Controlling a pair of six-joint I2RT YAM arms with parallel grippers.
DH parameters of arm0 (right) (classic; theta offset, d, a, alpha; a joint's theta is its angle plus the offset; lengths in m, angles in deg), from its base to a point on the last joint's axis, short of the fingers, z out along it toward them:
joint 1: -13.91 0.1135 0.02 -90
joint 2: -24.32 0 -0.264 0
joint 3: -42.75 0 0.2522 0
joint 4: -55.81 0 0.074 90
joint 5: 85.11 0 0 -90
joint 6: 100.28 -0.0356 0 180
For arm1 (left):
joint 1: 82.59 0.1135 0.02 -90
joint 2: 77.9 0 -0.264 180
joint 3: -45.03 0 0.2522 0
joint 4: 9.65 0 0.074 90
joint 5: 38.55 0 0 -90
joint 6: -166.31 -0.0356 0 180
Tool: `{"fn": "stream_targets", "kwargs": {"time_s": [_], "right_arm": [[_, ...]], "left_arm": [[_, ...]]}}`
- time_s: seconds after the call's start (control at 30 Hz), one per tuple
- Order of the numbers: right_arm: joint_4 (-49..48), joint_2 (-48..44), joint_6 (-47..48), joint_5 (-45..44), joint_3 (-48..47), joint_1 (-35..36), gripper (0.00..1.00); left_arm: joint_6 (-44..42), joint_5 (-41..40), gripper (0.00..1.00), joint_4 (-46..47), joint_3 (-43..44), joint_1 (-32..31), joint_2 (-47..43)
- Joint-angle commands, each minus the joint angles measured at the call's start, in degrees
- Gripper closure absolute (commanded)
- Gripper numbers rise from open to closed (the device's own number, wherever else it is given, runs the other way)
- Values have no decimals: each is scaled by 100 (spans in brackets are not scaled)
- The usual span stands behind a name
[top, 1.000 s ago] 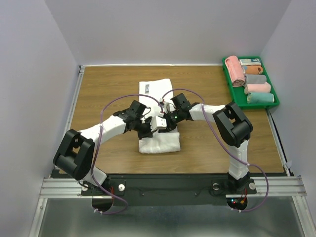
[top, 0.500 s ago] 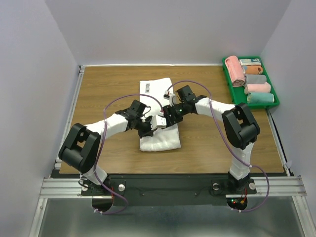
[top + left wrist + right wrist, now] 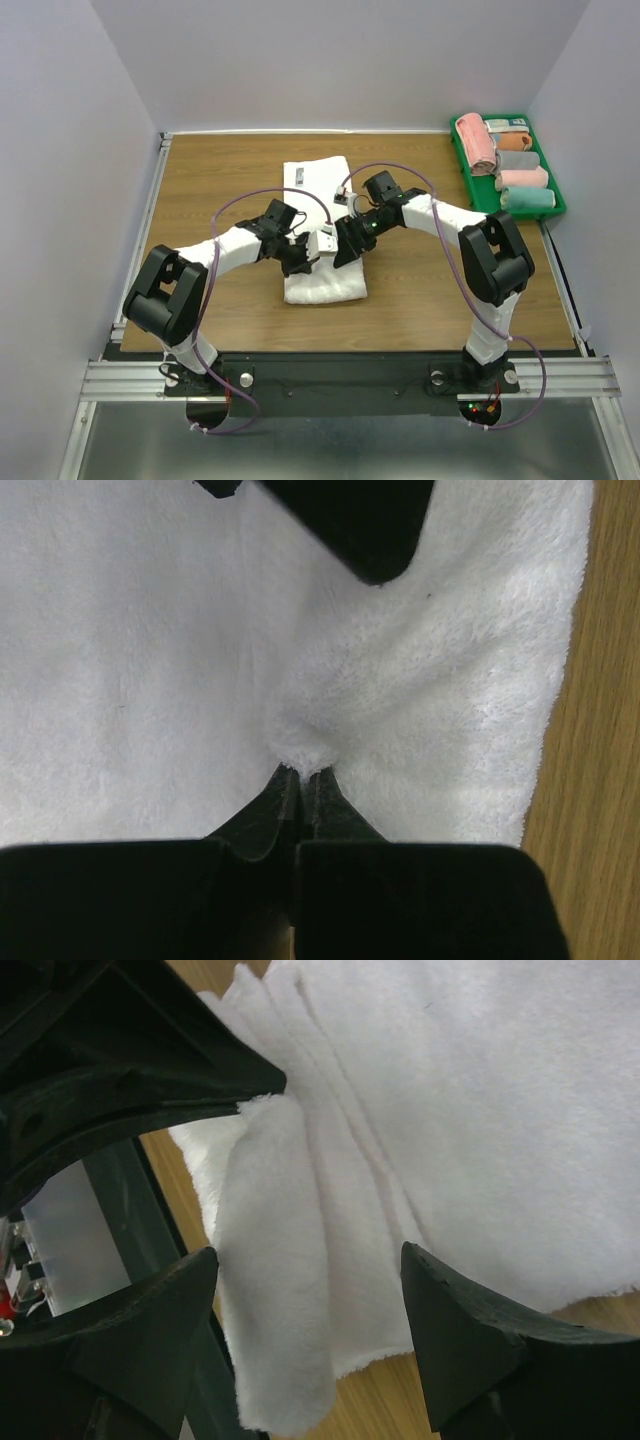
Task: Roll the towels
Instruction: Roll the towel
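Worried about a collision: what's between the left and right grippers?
Only a pinched-up fold of the white towel. The left gripper is shut on it; the right gripper has its open jaws astride the same fold, clearest in the right wrist view.

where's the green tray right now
In the top view, the green tray sits at the far right corner of the table, well apart from the white towel lying mid-table.

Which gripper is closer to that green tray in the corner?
Right. The right gripper sits over the white towel, on the side toward the tray; the left gripper pinches the towel farther from it.
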Motion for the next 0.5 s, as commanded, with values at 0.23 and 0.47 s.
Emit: {"fn": "stream_targets", "kwargs": {"time_s": [0.23,0.47], "right_arm": [[257,-279,161,721,-155,32,16],[309,36,635,-324,46,146,32]], "left_arm": [[-265,-176,100,-70,215,97,177],[-247,-106,99,-140,329,158,212]]}}
